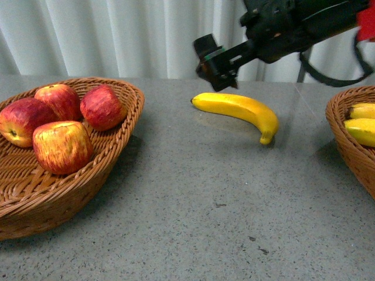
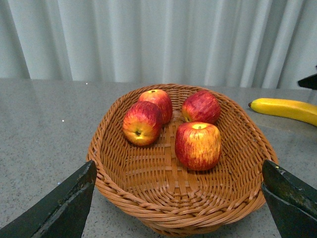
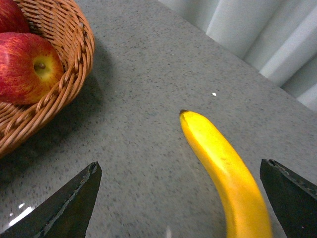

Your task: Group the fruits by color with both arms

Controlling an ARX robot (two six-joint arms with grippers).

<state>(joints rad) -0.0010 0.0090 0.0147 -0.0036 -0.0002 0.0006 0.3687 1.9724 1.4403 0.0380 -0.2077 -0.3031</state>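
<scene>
A loose yellow banana [image 1: 240, 111] lies on the grey table at mid-back. My right gripper [image 1: 214, 64] hangs open just above and behind its left end. In the right wrist view the banana [image 3: 223, 168] runs between the spread fingers, nearer one of them, and my right gripper [image 3: 181, 198] touches nothing. Several red apples [image 1: 58, 126] rest in the wicker basket [image 1: 126, 126] on the left. My left gripper [image 2: 178, 198] is open and empty, facing that basket [image 2: 116, 186] and its apples [image 2: 197, 145]. It does not show in the front view.
A second wicker basket [image 1: 345, 140] at the right edge holds two bananas [image 1: 363, 130]. White curtains close off the back. The loose banana [image 2: 285, 109] also shows beside the apple basket. The apple basket's rim [image 3: 74, 44] lies close to the right gripper.
</scene>
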